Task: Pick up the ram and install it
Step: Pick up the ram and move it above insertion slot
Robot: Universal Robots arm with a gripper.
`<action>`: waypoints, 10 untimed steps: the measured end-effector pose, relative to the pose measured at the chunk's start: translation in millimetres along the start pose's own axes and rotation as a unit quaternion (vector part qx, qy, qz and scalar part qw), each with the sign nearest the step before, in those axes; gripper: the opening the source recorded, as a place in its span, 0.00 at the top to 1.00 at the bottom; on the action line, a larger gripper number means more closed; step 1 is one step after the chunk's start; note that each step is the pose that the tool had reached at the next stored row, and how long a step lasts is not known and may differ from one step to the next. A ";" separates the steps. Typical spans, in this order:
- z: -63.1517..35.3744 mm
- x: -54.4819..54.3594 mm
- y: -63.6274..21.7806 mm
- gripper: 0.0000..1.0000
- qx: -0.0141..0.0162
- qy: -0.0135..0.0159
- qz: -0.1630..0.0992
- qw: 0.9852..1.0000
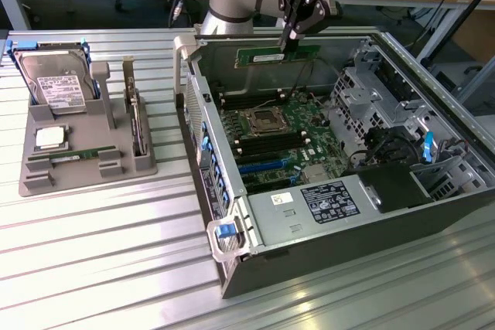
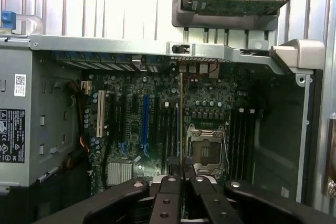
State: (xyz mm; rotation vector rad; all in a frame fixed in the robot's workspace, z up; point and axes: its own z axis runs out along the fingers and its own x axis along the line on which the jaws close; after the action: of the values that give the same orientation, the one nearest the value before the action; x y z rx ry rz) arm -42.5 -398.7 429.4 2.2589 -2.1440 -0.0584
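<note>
– So, where do we find the ram (image 1: pixel 263 57)?

– Up in the air. We see it hanging flat-side-on in the exterior view, level, over the far part of the open case (image 1: pixel 325 268), well clear of the board (image 1: pixel 267 144) below.

– And the gripper (image 1: pixel 291 39)?

– Clamped on the ram. We see its fingers pinching the stick's upper edge, towards the end at the exterior view's right, with most of the green length sticking out to that view's left.

– Does the wrist view agree?

– Yes. There we look straight down the stick, so it shows as one thin line running out from between the two pressed-together fingers (image 2: pixel 169 182). That line lies over the board, just beside the socket (image 2: pixel 206 148), near the dark memory slots.

– Is it touching any slot?

– We can't tell from the wrist view; from the exterior view it sits apart from the board.

– What else do we see?

– On the table (image 1: pixel 100 253), at the exterior view's left, a grey tray (image 1: pixel 77 179) carries the drive (image 1: pixel 54 83), the CPU (image 1: pixel 49 138) and the other ram (image 1: pixel 68 158), lying on its edge in a groove.
</note>
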 end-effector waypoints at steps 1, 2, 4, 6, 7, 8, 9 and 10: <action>-0.1 0.1 -1.9 0.88 0.000 0.000 0.000 1.000; -0.1 0.2 -4.0 0.88 0.000 0.000 0.000 1.000; -0.2 0.5 -9.2 0.88 0.000 0.000 0.000 1.000; -0.4 0.8 -15.0 0.88 0.000 0.000 0.000 1.000; -0.4 0.9 -18.0 0.88 0.000 0.000 0.000 1.000; -0.5 1.1 -21.4 0.88 0.000 0.000 0.000 1.000; -0.6 1.3 -24.3 0.88 0.000 0.000 0.000 1.000; -0.7 1.4 -27.1 0.88 0.000 0.000 0.000 1.000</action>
State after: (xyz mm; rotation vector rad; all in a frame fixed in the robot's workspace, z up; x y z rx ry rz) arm -15.3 -398.7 428.8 2.2589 -2.1439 -0.0584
